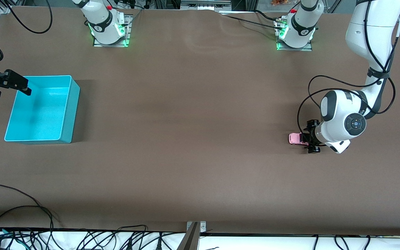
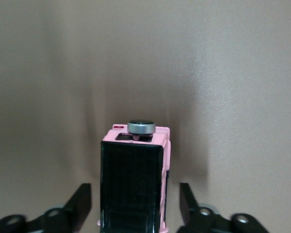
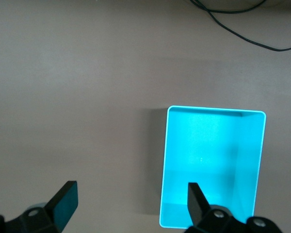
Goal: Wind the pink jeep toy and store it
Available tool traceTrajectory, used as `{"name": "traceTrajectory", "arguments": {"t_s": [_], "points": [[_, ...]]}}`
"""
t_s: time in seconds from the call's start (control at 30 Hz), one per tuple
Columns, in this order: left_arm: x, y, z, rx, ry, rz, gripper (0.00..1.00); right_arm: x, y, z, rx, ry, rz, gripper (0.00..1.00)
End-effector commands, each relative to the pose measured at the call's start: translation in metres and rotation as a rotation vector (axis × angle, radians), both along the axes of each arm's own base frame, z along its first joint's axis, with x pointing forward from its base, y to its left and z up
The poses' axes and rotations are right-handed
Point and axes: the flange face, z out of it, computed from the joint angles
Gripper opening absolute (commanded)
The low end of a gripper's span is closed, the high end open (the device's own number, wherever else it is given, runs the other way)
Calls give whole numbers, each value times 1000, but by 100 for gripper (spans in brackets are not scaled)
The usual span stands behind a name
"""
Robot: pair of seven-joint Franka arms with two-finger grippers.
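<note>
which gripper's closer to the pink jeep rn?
Left. The left gripper straddles the pink jeep toy, fingers on either side, not touching. The right gripper waits open over the turquoise bin at the right arm's end.

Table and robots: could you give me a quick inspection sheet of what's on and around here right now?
Surface: brown table, flat.
Job's things: tiny light pink toy jeep with black roof on the table toward the left arm's end; open turquoise plastic bin toward the right arm's end, nothing in it.
Clutter: nothing seen.
Hands: left hand low at the jeep, fingers on either side, gaps visible; right hand open, over the bin's edge, waiting.
Cables: black loops along the table's near edge.
Surroundings: metal framing by the arm bases.
</note>
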Motion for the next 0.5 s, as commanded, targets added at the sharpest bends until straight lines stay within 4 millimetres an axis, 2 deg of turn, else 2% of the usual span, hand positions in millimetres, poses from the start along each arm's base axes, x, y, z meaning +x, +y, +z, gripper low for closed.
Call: {"name": "traceTrajectory", "arguments": {"t_s": [0.0, 0.1, 0.23, 0.47], "points": [[-2, 1, 2, 19, -7, -15, 39, 1, 1, 4, -1, -1, 3, 100], [-2, 1, 3, 19, -5, -15, 25, 1, 1, 4, 1, 1, 3, 100], [-2, 1, 6, 19, -4, -15, 16, 1, 4, 3, -1, 2, 8, 100], [1, -13, 27, 18, -12, -29, 16, 1, 3, 3, 1, 5, 6, 100]]}}
